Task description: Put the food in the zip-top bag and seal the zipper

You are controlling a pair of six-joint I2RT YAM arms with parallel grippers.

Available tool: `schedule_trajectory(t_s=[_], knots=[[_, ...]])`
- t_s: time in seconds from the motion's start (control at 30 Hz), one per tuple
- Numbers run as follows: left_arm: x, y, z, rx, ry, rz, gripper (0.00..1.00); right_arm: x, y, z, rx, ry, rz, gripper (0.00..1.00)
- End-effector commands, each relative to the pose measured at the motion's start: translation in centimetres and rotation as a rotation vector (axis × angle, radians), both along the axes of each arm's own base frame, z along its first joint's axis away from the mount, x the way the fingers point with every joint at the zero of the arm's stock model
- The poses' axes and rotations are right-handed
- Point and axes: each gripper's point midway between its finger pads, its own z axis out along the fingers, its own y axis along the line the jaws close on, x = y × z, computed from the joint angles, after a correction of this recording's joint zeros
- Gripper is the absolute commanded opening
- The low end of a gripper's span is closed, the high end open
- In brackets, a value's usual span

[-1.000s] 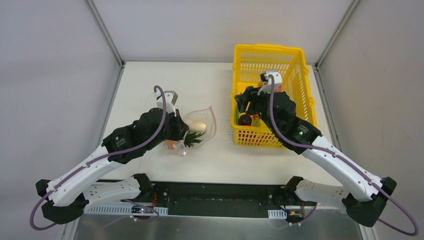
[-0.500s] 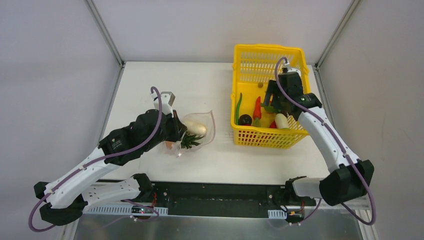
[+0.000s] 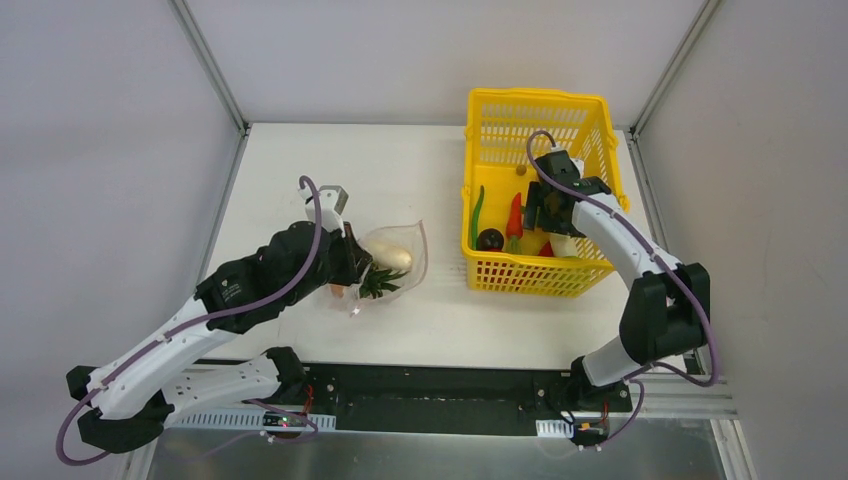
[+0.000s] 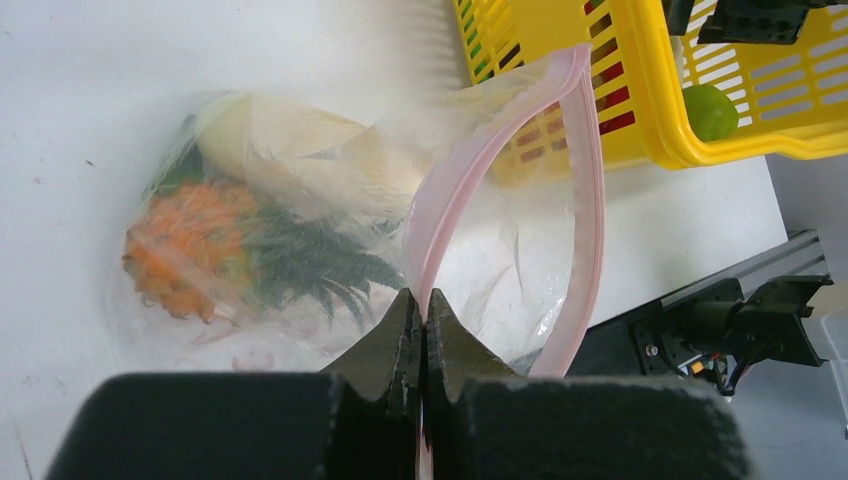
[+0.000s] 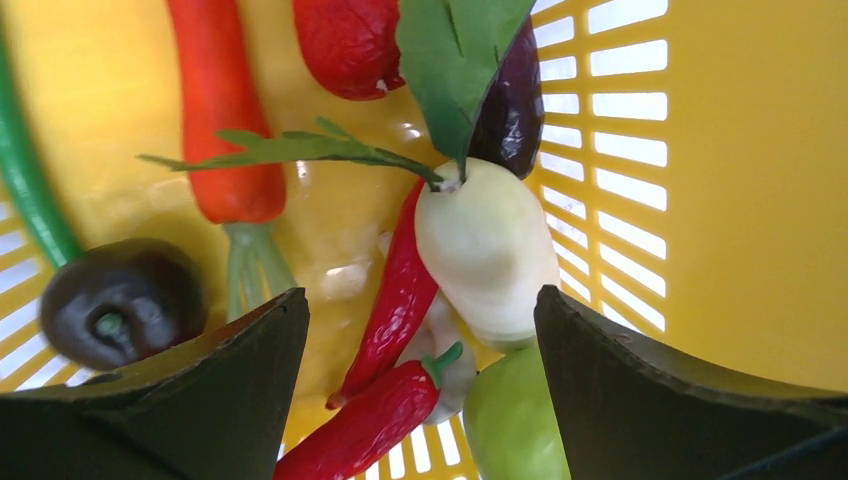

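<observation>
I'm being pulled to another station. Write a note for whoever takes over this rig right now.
Left gripper: shut on the zipper, the zip-top bag lying on the table with its mouth open.
Right gripper: open, empty, over a white radish in the yellow basket.
Done: a white piece and an orange leafy piece are in the bag.
Left: bag the basket's carrot, chilies, dark round piece and the rest; then seal the zipper.
</observation>
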Motion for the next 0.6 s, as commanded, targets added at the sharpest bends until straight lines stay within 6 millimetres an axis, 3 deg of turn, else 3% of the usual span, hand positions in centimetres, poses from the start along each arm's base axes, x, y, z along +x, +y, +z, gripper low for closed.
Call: schedule_trajectory(t_s=[0.0,0.17,0.33,0.57], knots=[[0.3,0.8,0.4,-0.015,-0.022,0.039,0.0,0.5,-1.9,-1.1,-0.096,0.009,-0.052,0.86],[0.2,0.9,0.3,-0.014,-0.021,0.039,0.0,0.6,-2.5,-3.0,-0.124,0.044,-0.078,0.83],[0.3,0.8,0.3,-0.013,-0.02,0.038,0.0,1.2,-3.6,-3.4,-0.148,-0.044,-0.151,0.78],[0.2,0.7,0.2,-0.015,-0.018,0.039,0.0,1.2,-2.8,-4.0,-0.123,-0.011,-0.121,0.57]])
